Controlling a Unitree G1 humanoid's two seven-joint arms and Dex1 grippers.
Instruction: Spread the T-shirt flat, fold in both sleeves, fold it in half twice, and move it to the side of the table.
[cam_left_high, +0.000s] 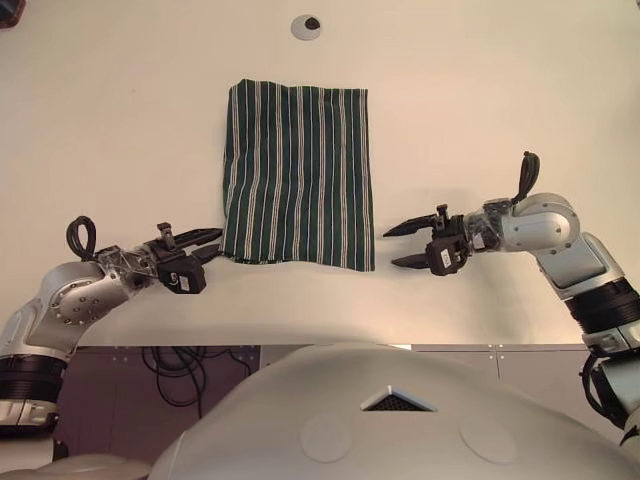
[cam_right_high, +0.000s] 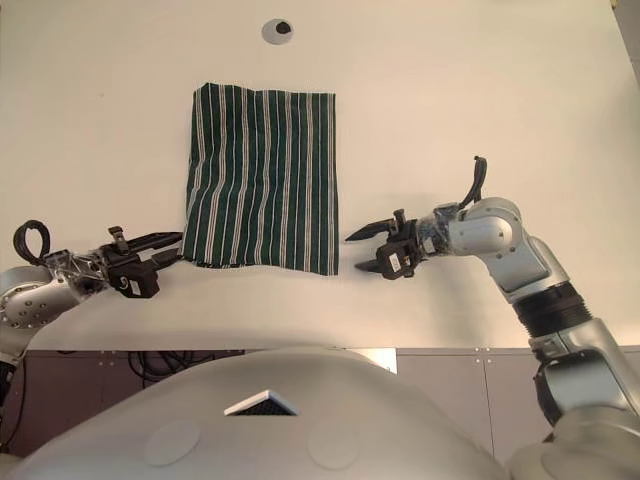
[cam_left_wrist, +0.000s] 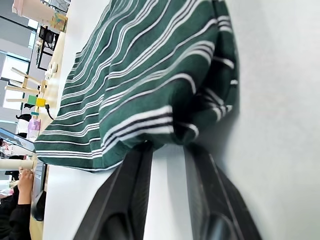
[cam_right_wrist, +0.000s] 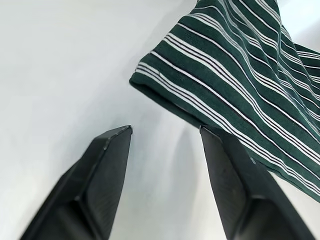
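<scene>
The T-shirt (cam_left_high: 298, 175), dark green with thin white stripes, lies folded into a flat rectangle on the middle of the white table (cam_left_high: 500, 100). My left gripper (cam_left_high: 218, 242) lies low at the shirt's near left corner. It is open by a narrow gap, and its fingertips (cam_left_wrist: 145, 149) meet the bunched cloth edge (cam_left_wrist: 165, 125) with bare table between them. My right gripper (cam_left_high: 389, 248) is partly open just beside the near right corner (cam_right_wrist: 150, 82). Both of its fingertips (cam_right_wrist: 206, 131) stop just short of the hem, over bare table.
A round cable hole (cam_left_high: 306, 27) sits in the table beyond the shirt. The table's front edge (cam_left_high: 300, 335) runs nearer to me than both grippers. Bare tabletop spreads to the left and right of the shirt.
</scene>
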